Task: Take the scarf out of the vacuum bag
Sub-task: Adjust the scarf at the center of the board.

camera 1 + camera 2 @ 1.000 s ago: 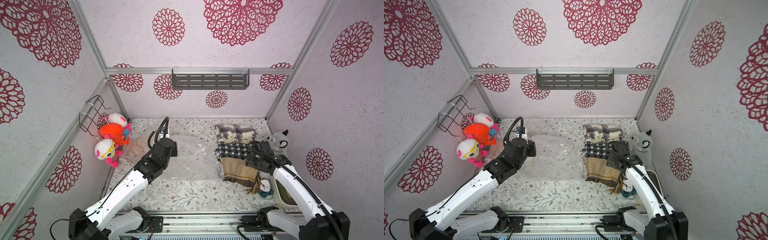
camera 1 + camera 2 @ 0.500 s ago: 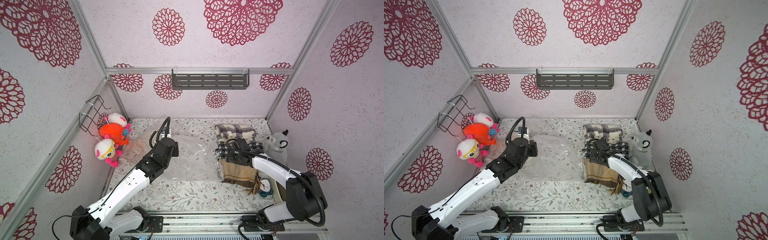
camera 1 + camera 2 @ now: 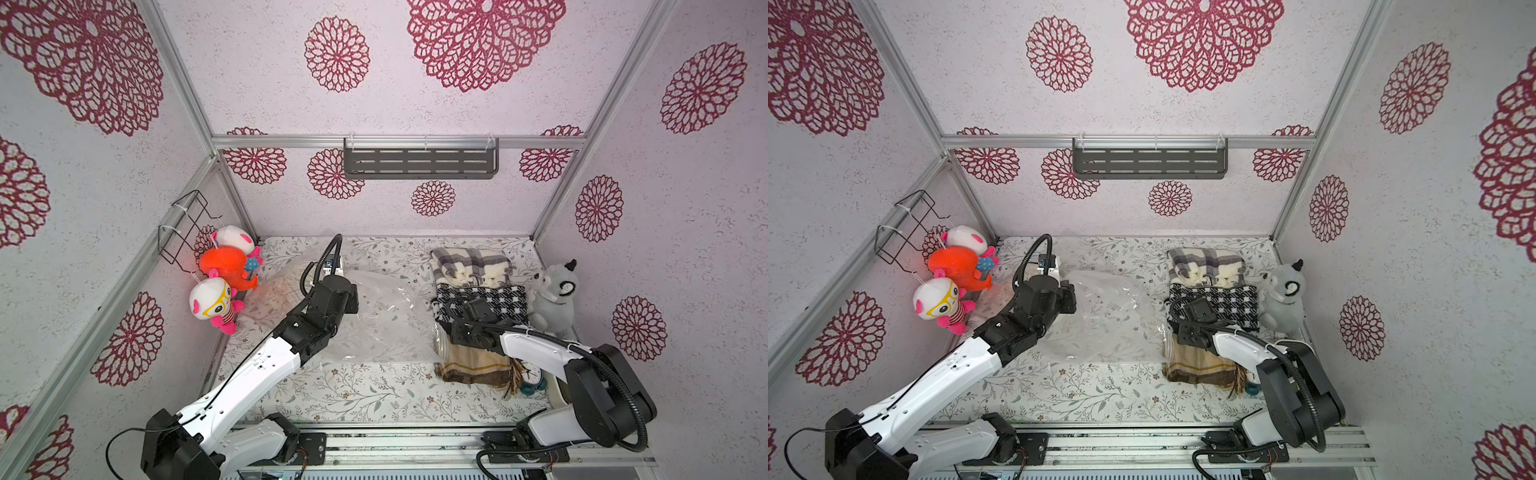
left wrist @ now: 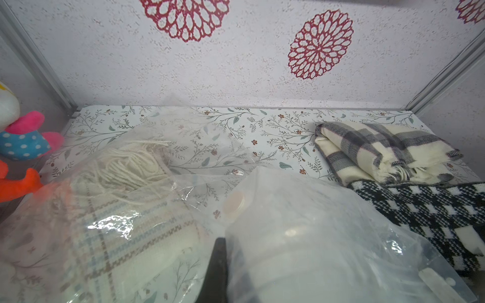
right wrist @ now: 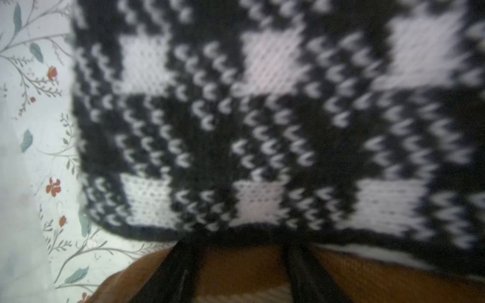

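Note:
The clear vacuum bag (image 3: 382, 320) (image 3: 1108, 320) lies crumpled mid-table, its white valve cap (image 4: 233, 204) facing up. Inside its left end sits a cream plaid scarf (image 4: 118, 215) with fringe. My left gripper (image 3: 353, 299) (image 4: 231, 270) is shut on a fold of the bag's plastic. My right gripper (image 3: 459, 328) (image 5: 240, 249) is pressed down on a brown scarf (image 3: 473, 365) (image 5: 244, 265), right where it meets a black-and-white checked scarf (image 3: 498, 297) (image 5: 262, 118). Its fingers (image 5: 181, 270) are apart with brown cloth between them. The bag's right edge overlaps the brown scarf's corner.
A grey plaid scarf (image 3: 469, 266) lies at the back right, with a grey plush (image 3: 552, 295) against the right wall. Colourful plush toys (image 3: 216, 299) and a wire basket (image 3: 187, 228) are at the left wall. A small clock (image 3: 536, 378) sits beside the brown scarf's fringe.
My right gripper moved a little left and down onto the scarves, and its fingers have drawn closer together. The left arm and bag stayed almost still.

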